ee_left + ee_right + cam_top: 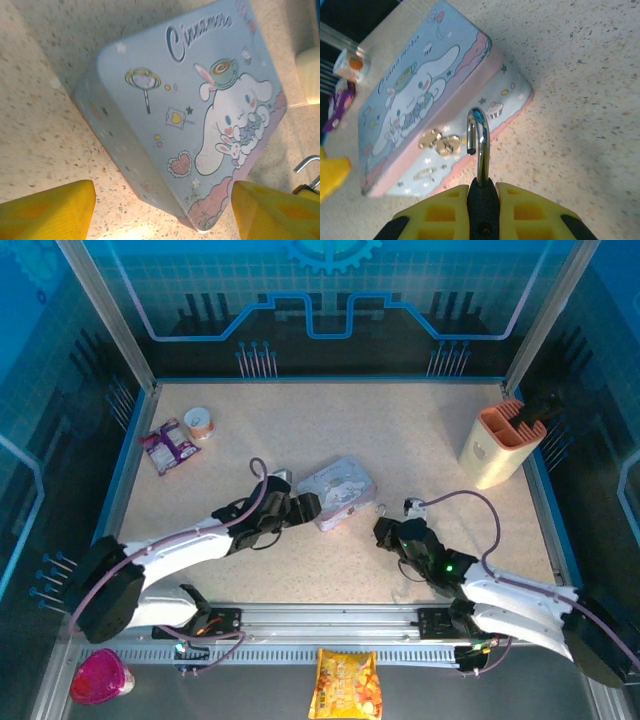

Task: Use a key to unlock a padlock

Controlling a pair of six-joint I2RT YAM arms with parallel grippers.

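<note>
Right wrist: claw (482, 196) tight around padlock (479, 142)

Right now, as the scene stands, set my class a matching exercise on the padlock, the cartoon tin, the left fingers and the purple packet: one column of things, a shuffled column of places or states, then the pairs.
Things
1. padlock
2. tin
3. left fingers
4. purple packet

Places or states
A. apart, with the tin in front of them
B. lying at the far left of the table
C. clamped in the right fingers, shackle pointing towards the tin
D. lid up, in the middle of the table

Pairs: 1-C, 2-D, 3-A, 4-B
</note>
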